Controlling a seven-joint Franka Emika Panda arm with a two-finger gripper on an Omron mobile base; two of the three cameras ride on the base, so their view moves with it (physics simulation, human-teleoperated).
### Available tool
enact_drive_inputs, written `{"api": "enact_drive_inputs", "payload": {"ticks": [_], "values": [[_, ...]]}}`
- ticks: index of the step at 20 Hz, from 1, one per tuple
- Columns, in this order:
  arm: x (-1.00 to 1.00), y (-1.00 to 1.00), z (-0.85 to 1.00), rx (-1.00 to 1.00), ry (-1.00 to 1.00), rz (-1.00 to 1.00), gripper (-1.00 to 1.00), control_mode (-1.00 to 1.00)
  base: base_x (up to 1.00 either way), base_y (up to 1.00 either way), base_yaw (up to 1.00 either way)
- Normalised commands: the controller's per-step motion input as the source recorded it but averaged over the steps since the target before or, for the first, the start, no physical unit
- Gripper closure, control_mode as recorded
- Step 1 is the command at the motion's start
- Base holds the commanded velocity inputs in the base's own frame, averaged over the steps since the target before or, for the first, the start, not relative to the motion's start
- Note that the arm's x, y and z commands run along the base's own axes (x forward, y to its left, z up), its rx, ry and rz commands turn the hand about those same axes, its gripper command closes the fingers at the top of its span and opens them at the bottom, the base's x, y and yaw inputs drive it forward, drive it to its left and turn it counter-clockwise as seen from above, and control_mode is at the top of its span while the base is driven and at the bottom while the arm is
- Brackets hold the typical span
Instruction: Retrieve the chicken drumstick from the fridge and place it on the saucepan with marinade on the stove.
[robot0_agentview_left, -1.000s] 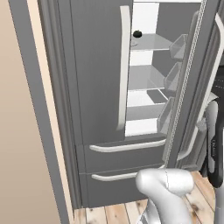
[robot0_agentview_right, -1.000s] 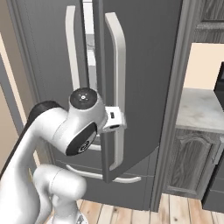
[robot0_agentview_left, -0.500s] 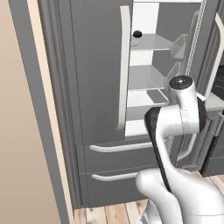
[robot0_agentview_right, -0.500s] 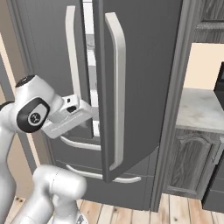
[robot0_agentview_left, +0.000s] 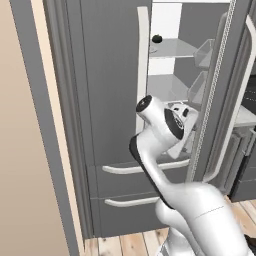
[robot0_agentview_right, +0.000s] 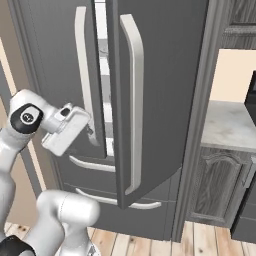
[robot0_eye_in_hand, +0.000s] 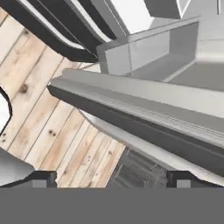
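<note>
- Drumstick: I cannot make it out; a small dark round fruit (robot0_agentview_left: 157, 38) sits on an upper shelf (robot0_agentview_left: 172, 48) inside the fridge (robot0_agentview_left: 110, 100).
- Fridge right door (robot0_agentview_right: 160, 90) stands partly open, left door shut, two drawers below.
- Claw (robot0_eye_in_hand: 111, 177) is spread wide and holds nothing; its fingertips (robot0_eye_in_hand: 41, 177) show at the bottom of the hand view, over the door's edge and wood floor (robot0_eye_in_hand: 39, 109).
- Hand (robot0_agentview_right: 67, 127) hangs at the gap between the doors, near the left handle (robot0_agentview_right: 82, 75).
</note>
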Motion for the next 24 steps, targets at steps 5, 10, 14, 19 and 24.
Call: {"api": "enact_drive_inputs", "payload": {"ticks": [5, 10, 14, 19, 24], "values": [[0.99, -0.22, -0.03, -0.12, 0.41, 0.18, -1.0, -1.0, 0.0, 0.0, 0.0], [0.56, -0.49, 0.0, -0.22, 0.57, 0.01, -1.0, -1.0, 0.0, 0.0, 0.0], [0.01, -0.68, 0.01, -0.31, 0.75, 0.0, -1.0, -1.0, 0.0, 0.0, 0.0], [-0.27, -0.67, 0.0, -0.24, 0.79, -0.06, -1.0, -1.0, 0.0, 0.0, 0.0], [-0.87, -0.87, -0.01, -0.17, 0.69, -0.07, -1.0, -1.0, 0.0, 0.0, 0.0]]}}
